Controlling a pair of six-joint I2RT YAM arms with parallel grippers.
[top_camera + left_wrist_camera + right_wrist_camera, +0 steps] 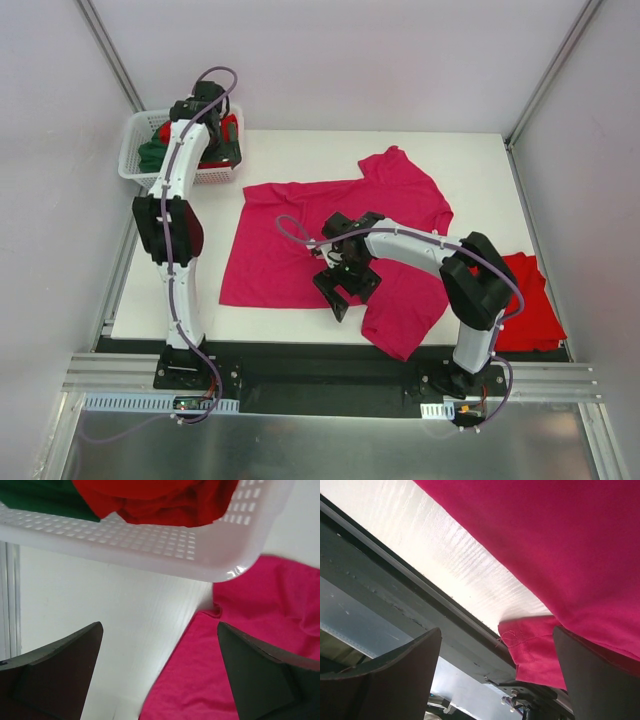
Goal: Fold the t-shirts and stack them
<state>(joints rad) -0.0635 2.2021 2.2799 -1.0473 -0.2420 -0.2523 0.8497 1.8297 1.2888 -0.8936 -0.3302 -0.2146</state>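
1. From above, the pink shirt (340, 230) lies spread across the middle of the table (470, 160). A red shirt (530, 310) lies at the right edge.
2. The right jaws gape wide, holding nothing, over the pink shirt's near hem. Their wrist view shows a hem corner drooping past the table edge onto the dark rail (420, 610).
3. The left jaws also gape empty beside the basket (135, 165). Their wrist view shows a crumpled red shirt (160, 500) and a green shirt (45, 497) inside.

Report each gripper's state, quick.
Left gripper: open, holding nothing, near the white lattice basket.
Right gripper: open, holding nothing, over the magenta-pink t-shirt.
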